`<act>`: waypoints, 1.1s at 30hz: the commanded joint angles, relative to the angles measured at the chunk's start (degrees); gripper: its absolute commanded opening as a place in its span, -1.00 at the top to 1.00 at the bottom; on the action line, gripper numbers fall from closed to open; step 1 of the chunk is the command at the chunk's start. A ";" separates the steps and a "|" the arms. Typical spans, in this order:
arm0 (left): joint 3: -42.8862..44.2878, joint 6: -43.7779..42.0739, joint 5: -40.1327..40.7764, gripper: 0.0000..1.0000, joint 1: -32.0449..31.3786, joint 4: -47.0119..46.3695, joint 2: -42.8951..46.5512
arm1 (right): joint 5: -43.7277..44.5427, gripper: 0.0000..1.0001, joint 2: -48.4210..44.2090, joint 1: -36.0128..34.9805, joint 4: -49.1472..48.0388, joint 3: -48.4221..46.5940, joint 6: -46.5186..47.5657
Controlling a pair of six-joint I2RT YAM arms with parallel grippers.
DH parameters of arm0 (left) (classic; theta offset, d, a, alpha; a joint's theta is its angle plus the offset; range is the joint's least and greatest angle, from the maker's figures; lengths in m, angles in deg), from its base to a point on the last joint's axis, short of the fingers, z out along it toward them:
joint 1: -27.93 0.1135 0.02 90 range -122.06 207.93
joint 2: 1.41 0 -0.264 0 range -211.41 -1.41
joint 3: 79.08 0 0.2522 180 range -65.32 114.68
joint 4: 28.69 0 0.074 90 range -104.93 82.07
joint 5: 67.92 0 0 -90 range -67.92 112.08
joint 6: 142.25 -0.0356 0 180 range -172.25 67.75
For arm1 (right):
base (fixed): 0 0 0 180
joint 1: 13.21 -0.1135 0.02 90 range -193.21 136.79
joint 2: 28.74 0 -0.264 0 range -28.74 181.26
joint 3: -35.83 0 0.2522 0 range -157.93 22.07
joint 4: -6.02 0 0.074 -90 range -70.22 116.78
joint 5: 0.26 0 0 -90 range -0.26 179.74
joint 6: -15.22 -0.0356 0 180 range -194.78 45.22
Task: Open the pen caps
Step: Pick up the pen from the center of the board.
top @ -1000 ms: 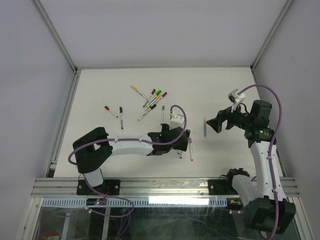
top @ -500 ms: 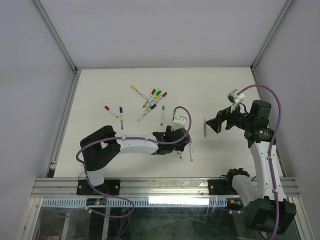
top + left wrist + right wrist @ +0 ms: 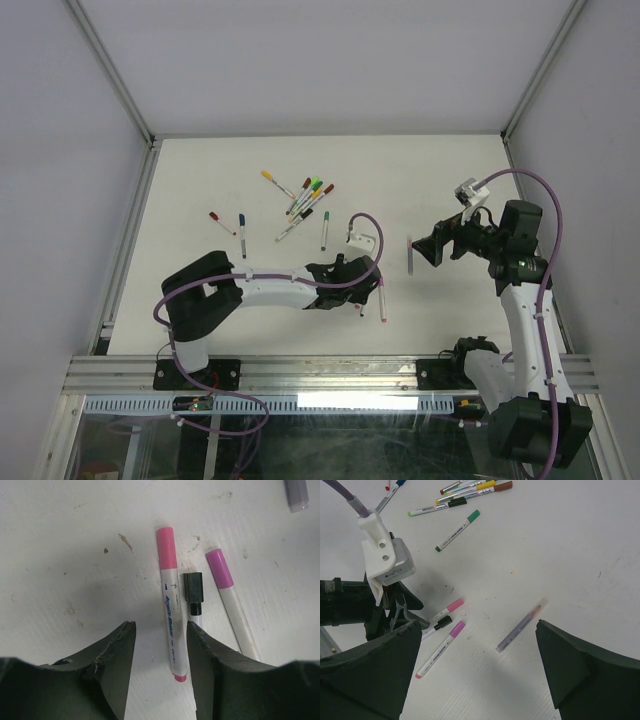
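Starting on the pink pen (image 3: 169, 610); 0 caps (image 3: 165, 547) off, I reckon
left gripper (image 3: 161, 627) half-closed either side of it, not pinching; right gripper (image 3: 479, 625) spread wide, empty; other pens (image 3: 305, 200) untouched

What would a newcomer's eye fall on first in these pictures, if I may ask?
The left end effector, down low near the front, straddling a pink pen. Next, the heap of colourful pens farther back, and the right end effector hanging wide open above a lone grey pen.
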 commanded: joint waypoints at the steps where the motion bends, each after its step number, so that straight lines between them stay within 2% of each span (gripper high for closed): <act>1: 3.14 0.81 -1.01 0.10 -0.38 0.95 -1.74 | 0.32 -0.99 -0.82 -0.42 -2.02 -1.37 0.24; 6: 4.17 1.39 0.32 0.17 -0.44 4.40 -2.94 | 0.31 -1.00 -0.79 -0.37 -2.06 -1.33 0.24; 10: 3.69 1.71 1.67 0.38 -0.46 6.09 -2.50 | 0.16 -0.99 -0.74 -0.37 -2.04 -1.30 0.24; 13: 3.44 1.70 3.22 0.45 -0.43 8.02 -2.41 | 0.08 -0.99 -0.73 -0.42 -2.13 -1.21 0.24; 21: 1.28 1.98 5.89 0.52 -0.46 12.07 -1.10 | -0.02 -0.99 -0.75 -0.40 -2.15 -1.14 0.15; 33: 1.03 1.70 5.74 0.64 -0.40 12.97 -0.46 | -0.12 -1.00 -0.77 -0.50 -2.30 -1.02 0.16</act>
